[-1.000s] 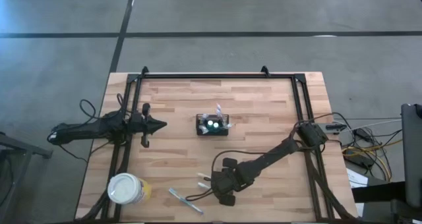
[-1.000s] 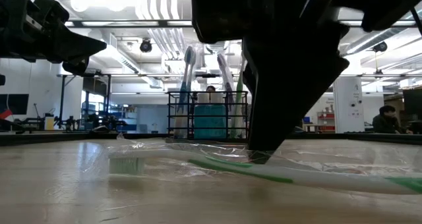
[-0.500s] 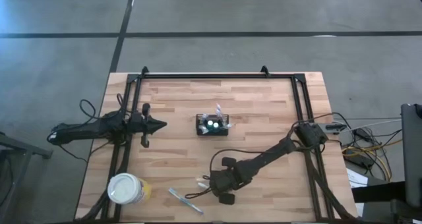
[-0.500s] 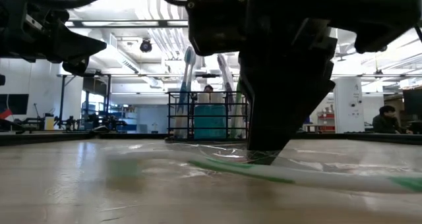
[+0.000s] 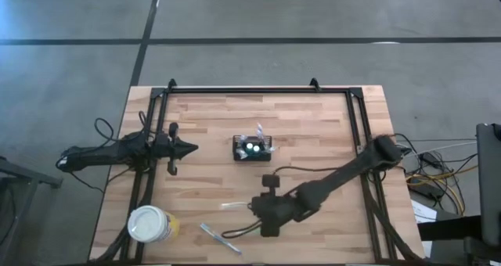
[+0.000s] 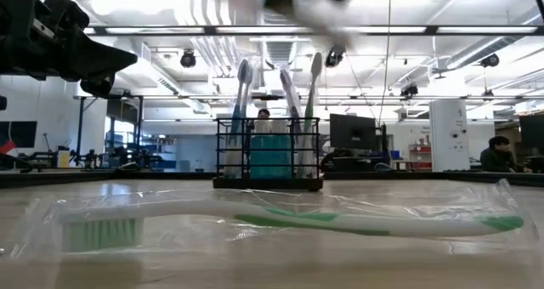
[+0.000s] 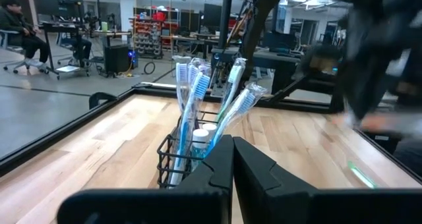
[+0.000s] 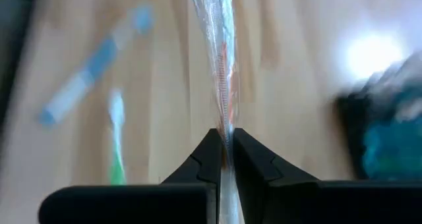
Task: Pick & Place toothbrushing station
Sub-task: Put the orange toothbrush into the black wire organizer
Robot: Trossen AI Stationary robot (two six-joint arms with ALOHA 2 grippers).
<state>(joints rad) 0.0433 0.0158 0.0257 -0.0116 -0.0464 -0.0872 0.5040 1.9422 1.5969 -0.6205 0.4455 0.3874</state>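
The toothbrushing station, a black wire caddy (image 5: 252, 149) with several toothbrushes upright in it, stands mid-table (image 6: 268, 157). My right gripper (image 5: 253, 208) hangs near the table's front, shut on a toothbrush in a clear wrapper (image 5: 232, 206). A green-and-white wrapped toothbrush (image 6: 289, 219) lies flat on the table below it (image 8: 116, 135). A blue toothbrush (image 5: 219, 239) lies nearer the front edge. My left gripper (image 5: 192, 149) waits shut, left of the caddy (image 7: 198, 151), touching nothing. My right gripper pinches the clear-wrapped toothbrush (image 8: 224, 128) between its two fingertips (image 8: 210, 148). The toothbrush runs on ahead of the fingers, in line with them, toward the table's left (image 8: 221, 59). It looks lifted clear of the table. Which end the fingers have is hidden by them.
A round white-and-yellow cup (image 5: 150, 224) stands at the front left corner. A black frame (image 5: 258, 89) runs along the table's far edge and down both sides. Two toothbrushes lie between the caddy and the front edge. A person sits in the room beyond (image 7: 23, 26).
My right gripper has risen from the table, out of the low view's middle to its top edge, taking the clear-wrapped toothbrush up with it. The green-and-white toothbrush has stayed on the table and now shows whole.
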